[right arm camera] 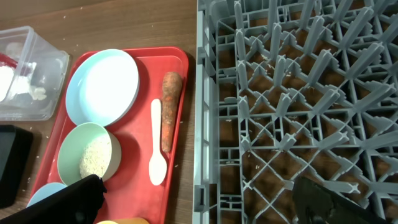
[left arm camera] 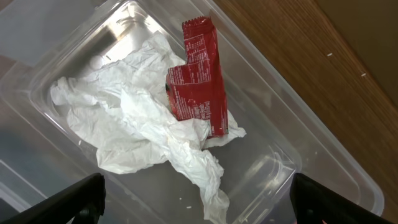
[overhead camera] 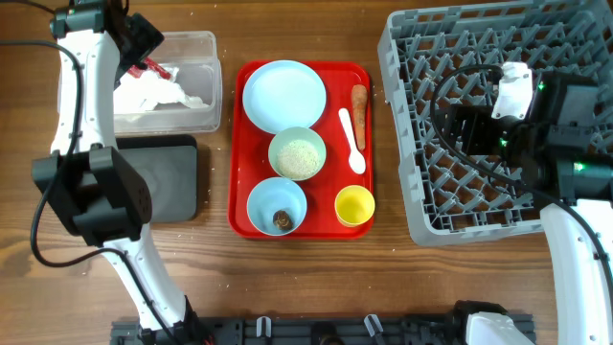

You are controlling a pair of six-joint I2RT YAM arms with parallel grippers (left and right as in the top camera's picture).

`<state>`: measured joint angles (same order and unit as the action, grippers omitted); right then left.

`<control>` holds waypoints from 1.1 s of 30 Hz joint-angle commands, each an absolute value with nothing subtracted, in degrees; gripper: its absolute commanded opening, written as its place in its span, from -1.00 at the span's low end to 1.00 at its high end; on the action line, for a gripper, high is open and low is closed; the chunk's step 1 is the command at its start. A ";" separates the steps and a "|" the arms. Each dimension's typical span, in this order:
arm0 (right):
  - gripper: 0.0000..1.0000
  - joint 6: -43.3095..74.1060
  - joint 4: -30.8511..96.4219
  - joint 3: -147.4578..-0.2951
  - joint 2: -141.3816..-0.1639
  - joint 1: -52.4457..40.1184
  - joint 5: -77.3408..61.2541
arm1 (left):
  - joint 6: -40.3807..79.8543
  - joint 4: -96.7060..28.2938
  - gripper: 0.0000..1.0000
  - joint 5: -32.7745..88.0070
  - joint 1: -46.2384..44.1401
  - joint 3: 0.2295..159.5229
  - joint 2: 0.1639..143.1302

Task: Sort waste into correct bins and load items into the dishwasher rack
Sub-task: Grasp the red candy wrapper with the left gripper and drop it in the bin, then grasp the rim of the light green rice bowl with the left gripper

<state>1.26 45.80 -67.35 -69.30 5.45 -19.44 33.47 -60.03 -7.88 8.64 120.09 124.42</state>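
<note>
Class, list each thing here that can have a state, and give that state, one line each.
Clear tub, holding tissue and wrapper.
Black tray, empty.
Plate, empty.
Green bowl, holding rice.
Blue bowl, holding a brown lump.
Yellow cup, upright, empty.
Rack, no dishes visible in it.
Left tool, open, holding nothing.
Right tool, open, holding nothing.
</note>
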 commanded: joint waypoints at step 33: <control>1.00 1.69 46.37 -68.88 -69.93 5.63 -19.40 | 18.55 -53.30 -0.15 0.80 -38.02 93.95 123.46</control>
